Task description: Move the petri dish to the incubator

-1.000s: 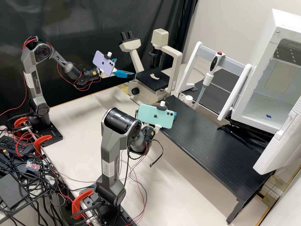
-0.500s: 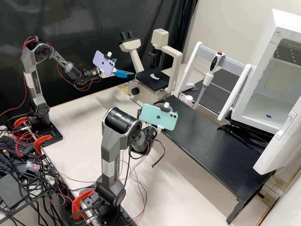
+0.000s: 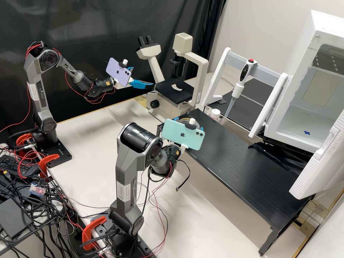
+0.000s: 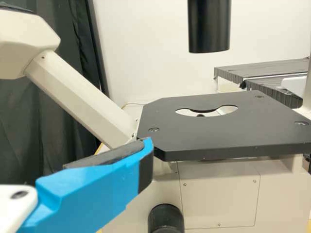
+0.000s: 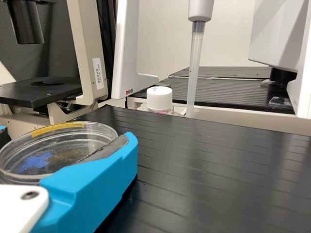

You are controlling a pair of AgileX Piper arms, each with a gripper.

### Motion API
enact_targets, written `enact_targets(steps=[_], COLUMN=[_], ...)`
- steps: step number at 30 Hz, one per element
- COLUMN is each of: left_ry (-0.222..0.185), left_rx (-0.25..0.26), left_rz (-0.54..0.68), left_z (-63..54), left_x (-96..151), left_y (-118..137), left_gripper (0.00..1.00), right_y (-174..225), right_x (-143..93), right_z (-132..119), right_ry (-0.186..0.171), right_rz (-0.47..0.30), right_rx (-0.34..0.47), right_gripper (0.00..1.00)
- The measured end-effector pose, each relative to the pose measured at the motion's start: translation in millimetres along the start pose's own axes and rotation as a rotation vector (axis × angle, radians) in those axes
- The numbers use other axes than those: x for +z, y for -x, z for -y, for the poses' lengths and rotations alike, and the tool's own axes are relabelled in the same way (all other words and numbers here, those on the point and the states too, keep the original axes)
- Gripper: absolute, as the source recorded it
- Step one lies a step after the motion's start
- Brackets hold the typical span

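Black platform (image 5: pixel 218 165), dish (image 5: pixel 63 150) between fingers (image 5: pixel 92 187)

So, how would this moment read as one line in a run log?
right gripper: shut on petri dish, near black platform | left gripper: open, by microscope | incubator: open, dish not yet inside

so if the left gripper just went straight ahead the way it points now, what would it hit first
The left gripper would probably meet the microscope first, around its slanted neck or black platform; depth makes which one unclear.
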Motion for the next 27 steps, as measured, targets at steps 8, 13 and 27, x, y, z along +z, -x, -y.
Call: enact_targets(steps=[8, 13, 27], left_ry=[0.000, 0.000, 0.000], left_rx=[0.000, 0.000, 0.000], left_rz=[0.000, 0.000, 0.000], left_z=[0.0, 0.0, 0.0], left_x=[0.0, 0.0, 0.0], left_y=[0.0, 0.0, 0.0], left_gripper=[1.00, 1.00, 1.00], right_y=[-0.7, -2.1, -4.7], right_x=[-0.5, 0.5, 3.5], right_z=[-0.7, -2.6, 4.2], right_ry=[0.005, 0.042, 0.077], right_rz=[-0.003, 0.020, 0.050], right_rx=[0.002, 0.019, 0.003], right_gripper=[1.00, 1.00, 1.00])
